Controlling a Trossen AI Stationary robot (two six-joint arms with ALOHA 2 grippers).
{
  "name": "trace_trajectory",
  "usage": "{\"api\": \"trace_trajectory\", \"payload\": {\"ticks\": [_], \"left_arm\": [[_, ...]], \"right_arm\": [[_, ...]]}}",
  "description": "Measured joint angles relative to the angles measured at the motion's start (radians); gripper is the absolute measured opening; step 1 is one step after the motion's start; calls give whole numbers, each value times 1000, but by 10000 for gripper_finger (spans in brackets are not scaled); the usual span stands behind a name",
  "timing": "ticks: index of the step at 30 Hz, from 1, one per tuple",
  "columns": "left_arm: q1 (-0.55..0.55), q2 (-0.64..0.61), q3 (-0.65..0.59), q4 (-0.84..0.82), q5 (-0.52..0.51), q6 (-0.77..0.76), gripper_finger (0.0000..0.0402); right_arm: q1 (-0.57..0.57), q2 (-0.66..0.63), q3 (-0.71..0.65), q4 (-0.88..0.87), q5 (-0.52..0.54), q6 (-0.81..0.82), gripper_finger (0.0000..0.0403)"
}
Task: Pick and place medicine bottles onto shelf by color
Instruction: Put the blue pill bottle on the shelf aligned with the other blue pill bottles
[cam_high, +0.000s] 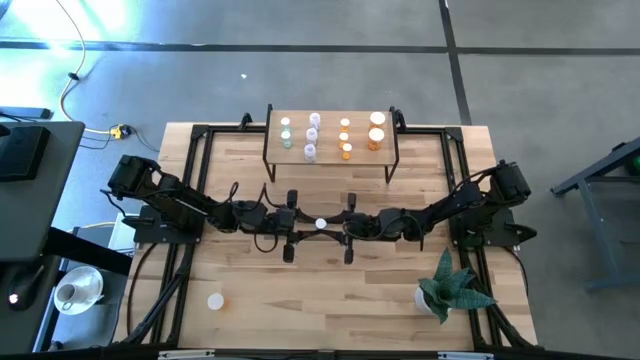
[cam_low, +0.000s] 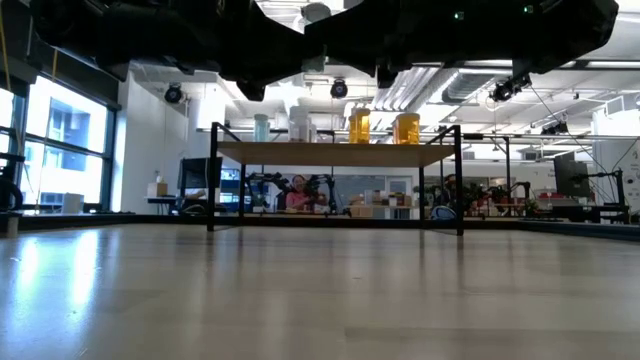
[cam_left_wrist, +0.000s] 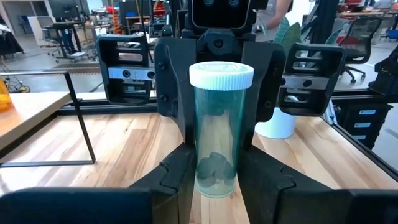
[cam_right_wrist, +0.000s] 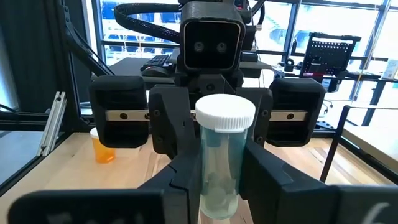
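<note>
Table (cam_high: 330, 300) of pale butcher block fills the high view, with a black frame along its edges. Both arms reach inward and meet at mid-table. Toward the far edge stands the shelf (cam_high: 331, 128) on thin black legs; it carries bottles in columns — pale green (cam_high: 286, 133) at the left, whitish (cam_high: 312, 133) next, small orange (cam_high: 345, 138), then larger orange (cam_high: 376, 130) at the right. A plant (cam_high: 447, 288) sits near the right front corner, and one lone bottle (cam_high: 215, 300) stands on the table near the left front.

Left gripper (cam_high: 300, 222) and right gripper (cam_high: 343, 224) face each other, both pinched on the same green bottle (cam_left_wrist: 221, 127), which stands upright between them with its white cap (cam_high: 321, 223) up. Each wrist view shows that arm's two fingers (cam_left_wrist: 175, 180) pressed against the bottle's lower sides — and the other gripper clamped behind it. Small pills lie at the bottle's bottom.
</note>
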Motion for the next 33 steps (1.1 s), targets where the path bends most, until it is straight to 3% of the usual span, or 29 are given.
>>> {"api": "trace_trajectory", "payload": {"ticks": [7,12,19,26,33], "left_arm": [[0,0,1,-28,1,17,109],[0,0,1,-126,-7,49,148],[-1,-25,0,-311,-70,-74,209],[4,-163,83,-676,-70,-155,214],[5,-274,254,-1088,-42,-175,212]], "right_arm": [[0,0,0,-17,0,13,80],[-2,1,-1,-69,5,21,79],[-2,1,-1,-220,11,135,79],[-3,2,-1,-353,9,326,79],[-27,81,58,-360,-15,380,79]]}}
